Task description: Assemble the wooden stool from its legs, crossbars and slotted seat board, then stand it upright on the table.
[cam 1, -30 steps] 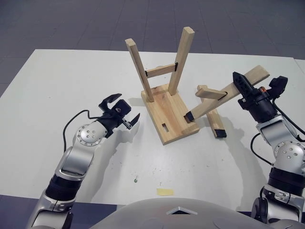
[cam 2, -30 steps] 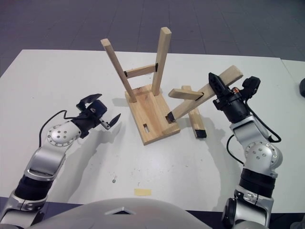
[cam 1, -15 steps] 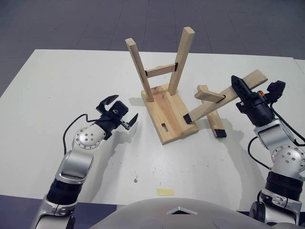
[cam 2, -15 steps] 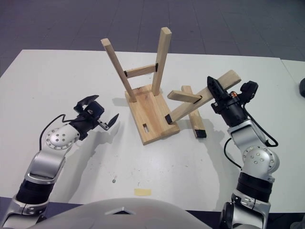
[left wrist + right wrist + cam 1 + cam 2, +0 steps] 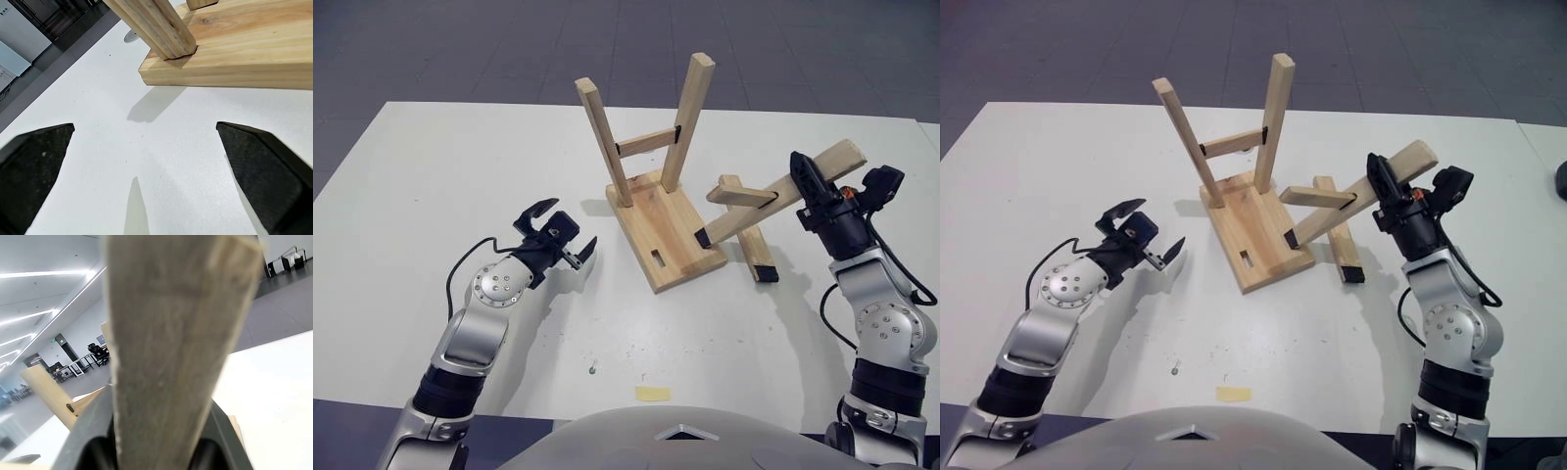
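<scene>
The slotted seat board [image 5: 668, 233] lies flat on the white table [image 5: 431, 166]. Two legs [image 5: 605, 145] joined by a crossbar [image 5: 645, 143] stand upright in its far end. My right gripper [image 5: 811, 186] is shut on a second leg [image 5: 781, 196], held slanting with its black-tipped end resting at the board's right corner. This leg carries a crossbar [image 5: 736, 196], and the other leg [image 5: 749, 236] of the pair lies on the table. My left gripper [image 5: 558, 235] is open, hovering left of the board with nothing in it; its fingertips [image 5: 39, 161] frame bare table short of the board.
A small yellow tape piece [image 5: 653, 394] lies near the table's front edge. A tiny screw-like speck [image 5: 592, 369] sits on the table below my left arm. Open table surface stretches to the left and front.
The right gripper has shifted slightly, tilting the held leg a bit. The left arm has drawn back a little toward the front. The board with its two legs has shifted slightly.
</scene>
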Available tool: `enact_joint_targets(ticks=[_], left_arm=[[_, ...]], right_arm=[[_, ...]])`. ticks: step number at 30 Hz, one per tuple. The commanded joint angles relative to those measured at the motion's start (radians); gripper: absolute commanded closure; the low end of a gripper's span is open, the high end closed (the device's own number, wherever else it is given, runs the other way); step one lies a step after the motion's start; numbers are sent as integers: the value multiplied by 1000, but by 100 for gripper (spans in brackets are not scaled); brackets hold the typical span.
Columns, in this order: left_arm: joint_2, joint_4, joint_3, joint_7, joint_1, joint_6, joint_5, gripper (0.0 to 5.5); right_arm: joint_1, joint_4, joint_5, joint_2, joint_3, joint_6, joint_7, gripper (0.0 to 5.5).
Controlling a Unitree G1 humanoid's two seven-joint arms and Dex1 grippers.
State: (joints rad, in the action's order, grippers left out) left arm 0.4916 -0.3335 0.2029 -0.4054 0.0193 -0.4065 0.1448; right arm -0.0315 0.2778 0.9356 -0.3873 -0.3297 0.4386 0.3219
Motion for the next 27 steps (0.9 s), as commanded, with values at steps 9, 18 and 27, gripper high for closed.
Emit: enact_joint_targets(ticks=[9, 18, 27], left_arm=[[12, 16, 13, -5, 31, 22, 65, 10], [-4, 21, 32, -14, 39, 17, 74, 10], [8, 29, 41, -15, 41, 17, 86, 10]], right_arm=[[49, 46, -354, -104, 241, 20, -35, 445], [-101, 1, -379, -72, 424, 247, -122, 445], [-165, 26, -327, -11, 377, 209, -156, 409]])
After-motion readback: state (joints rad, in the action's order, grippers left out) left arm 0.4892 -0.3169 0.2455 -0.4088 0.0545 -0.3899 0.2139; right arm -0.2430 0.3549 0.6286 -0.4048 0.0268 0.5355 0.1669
